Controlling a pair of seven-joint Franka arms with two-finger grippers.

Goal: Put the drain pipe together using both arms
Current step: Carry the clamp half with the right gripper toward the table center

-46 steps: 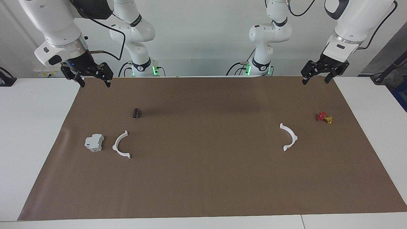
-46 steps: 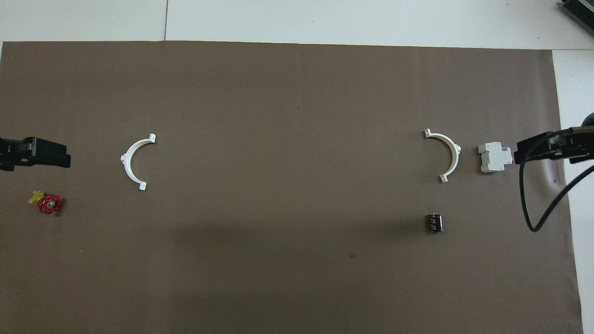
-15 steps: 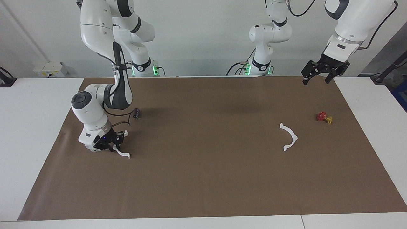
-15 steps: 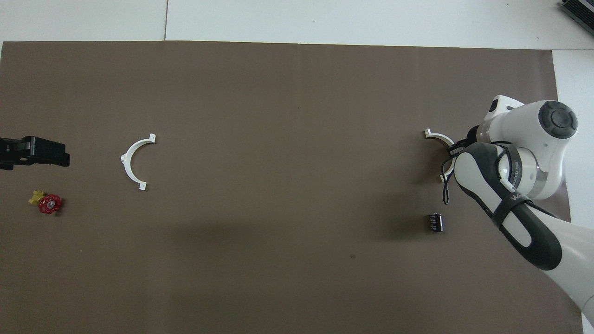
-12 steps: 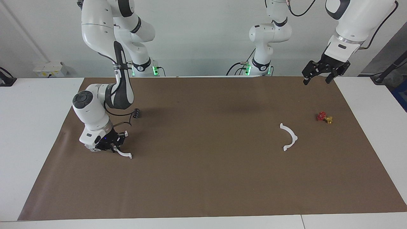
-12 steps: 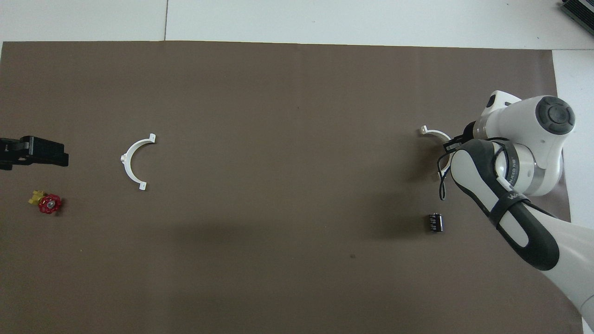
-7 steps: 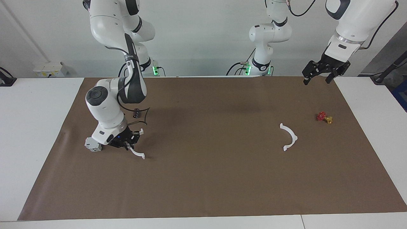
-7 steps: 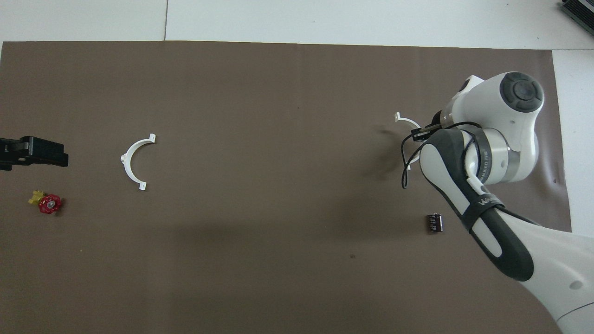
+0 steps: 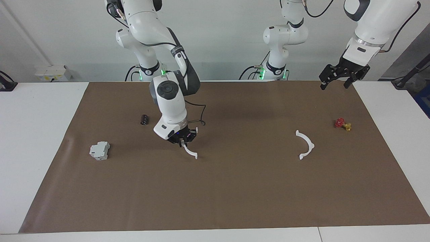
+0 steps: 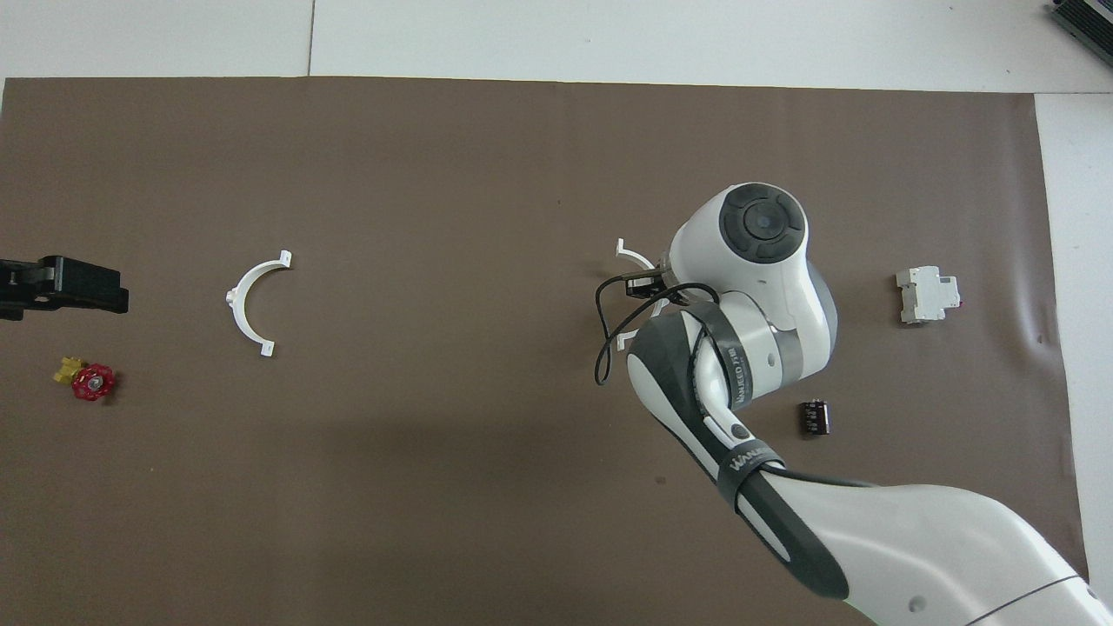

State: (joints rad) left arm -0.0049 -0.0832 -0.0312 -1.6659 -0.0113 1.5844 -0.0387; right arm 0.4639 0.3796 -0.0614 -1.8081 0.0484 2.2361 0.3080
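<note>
You see the right gripper (image 9: 183,139) pinching one white half-ring (image 9: 190,152) above the mat (image 9: 235,188), while the left gripper (image 9: 337,80) waits with jaws spread.

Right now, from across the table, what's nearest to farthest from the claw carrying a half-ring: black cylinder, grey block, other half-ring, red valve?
From the right gripper holding its half-ring:
1. Black cylinder, right arm's end.
2. Grey block, same end.
3. Other half-ring, left arm's end.
4. Red valve, left arm's end.
</note>
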